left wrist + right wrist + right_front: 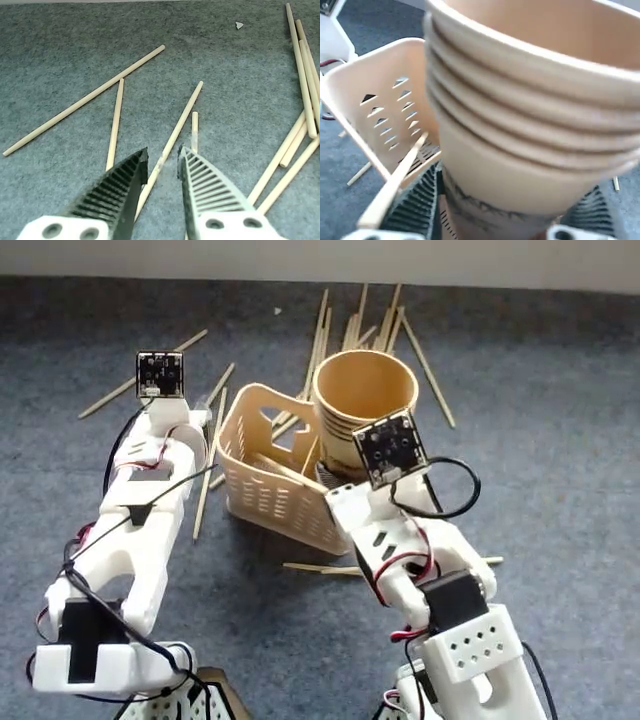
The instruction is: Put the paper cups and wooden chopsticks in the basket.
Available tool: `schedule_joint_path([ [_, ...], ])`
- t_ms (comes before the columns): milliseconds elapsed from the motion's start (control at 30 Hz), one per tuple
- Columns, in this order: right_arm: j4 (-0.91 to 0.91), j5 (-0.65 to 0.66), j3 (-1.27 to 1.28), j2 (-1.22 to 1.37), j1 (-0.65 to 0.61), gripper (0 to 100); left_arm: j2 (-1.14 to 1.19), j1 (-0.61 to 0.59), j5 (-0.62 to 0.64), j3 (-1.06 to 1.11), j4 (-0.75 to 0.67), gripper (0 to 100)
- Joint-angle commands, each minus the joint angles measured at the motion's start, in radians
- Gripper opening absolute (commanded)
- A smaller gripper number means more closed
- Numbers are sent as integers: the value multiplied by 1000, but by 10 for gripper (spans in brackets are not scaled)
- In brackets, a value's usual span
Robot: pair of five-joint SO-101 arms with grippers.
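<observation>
A stack of several nested paper cups (362, 405) stands upright at the right end of the cream basket (262, 480). My right gripper (505, 220) is opening around the stack's lower part, with a black finger on each side. The cups (520, 125) are low over the basket's slotted wall (375, 95); I cannot tell whether their base touches the floor. At least one wooden chopstick (395, 185) lies inside the basket. My left gripper (162, 152) is open, low over the carpet left of the basket, with a chopstick (175, 125) running between its fingertips.
Loose chopsticks lie on the grey carpet: a pile behind the basket (350, 330), a few near the left arm (140, 375), and at least two in front of the basket (320, 568). More lie beside the left gripper (116, 125) and farther off (305, 75).
</observation>
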Motion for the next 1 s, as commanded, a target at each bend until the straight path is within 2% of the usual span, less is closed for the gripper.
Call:
schedule_joint_path([
  [0, 35, 48, -47, -15, 15, 414, -4, 8, -9, -24, -20, 120],
  [633, 36, 52, -318, -19, 13, 421, -4, 8, -9, -27, -20, 120],
  [800, 35, 55, -216, -18, -1, 421, -4, 8, -9, -27, -20, 120],
  [967, 33, 126, -22, -19, -50, 421, -4, 8, -9, -28, -20, 120],
])
